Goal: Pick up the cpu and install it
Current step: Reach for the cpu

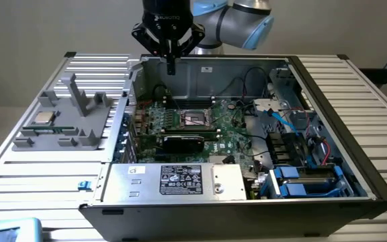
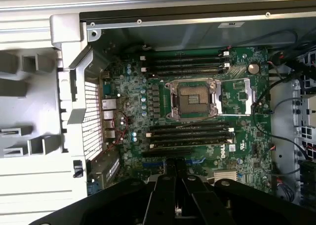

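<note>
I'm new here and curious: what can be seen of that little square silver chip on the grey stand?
The small flat square chip has a shiny silver-grey metal top and a thin tan rim. It lies flat, top up, on a grey plastic stand with upright posts, on the slatted metal table to the exterior view's left of the open computer case. Only the stand touches it.

we see arm (image 1: 247,22) cut by top edge in ext. view, label (image 1: 180,180) txt on silver box (image 1: 229,182) too small for us to read, blue obj (image 1: 5,232) at corner cropped, cpu (image 1: 44,117) markings too tiny
</note>
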Motion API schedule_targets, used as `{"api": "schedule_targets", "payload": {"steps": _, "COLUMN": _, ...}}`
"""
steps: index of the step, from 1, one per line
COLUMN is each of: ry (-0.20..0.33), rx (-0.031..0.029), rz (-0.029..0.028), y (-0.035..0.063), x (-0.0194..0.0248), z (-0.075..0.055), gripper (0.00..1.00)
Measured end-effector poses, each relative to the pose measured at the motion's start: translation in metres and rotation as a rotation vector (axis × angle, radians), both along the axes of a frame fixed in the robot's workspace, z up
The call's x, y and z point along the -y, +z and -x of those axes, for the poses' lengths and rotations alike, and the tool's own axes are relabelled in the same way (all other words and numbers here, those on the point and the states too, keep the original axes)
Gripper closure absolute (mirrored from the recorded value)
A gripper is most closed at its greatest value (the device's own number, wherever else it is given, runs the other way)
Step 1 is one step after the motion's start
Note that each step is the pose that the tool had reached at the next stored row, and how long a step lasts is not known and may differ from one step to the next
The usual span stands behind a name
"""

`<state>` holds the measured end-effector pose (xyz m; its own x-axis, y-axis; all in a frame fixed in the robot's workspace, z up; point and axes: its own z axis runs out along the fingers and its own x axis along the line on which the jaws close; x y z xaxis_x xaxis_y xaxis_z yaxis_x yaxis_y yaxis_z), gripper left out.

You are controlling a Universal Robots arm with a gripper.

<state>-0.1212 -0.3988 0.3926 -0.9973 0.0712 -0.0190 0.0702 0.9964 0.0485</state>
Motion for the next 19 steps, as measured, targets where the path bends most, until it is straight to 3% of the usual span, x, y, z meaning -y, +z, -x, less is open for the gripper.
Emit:
{"api": "schedule_targets", "payload": {"steps": 4, "ry": 0.000, "rx": -0.0001, "rz": 0.0001, "y": 0.0000, "x": 0.0000, "z": 0.006, "gripper": 0.88}}
{"api": "schedule_targets", "payload": {"steps": 19, "ry": 0.000, "rx": 0.0001, "rz": 0.0000, "y": -0.0015, "x": 0.0000, "z": 0.069, "gripper": 0.88}}
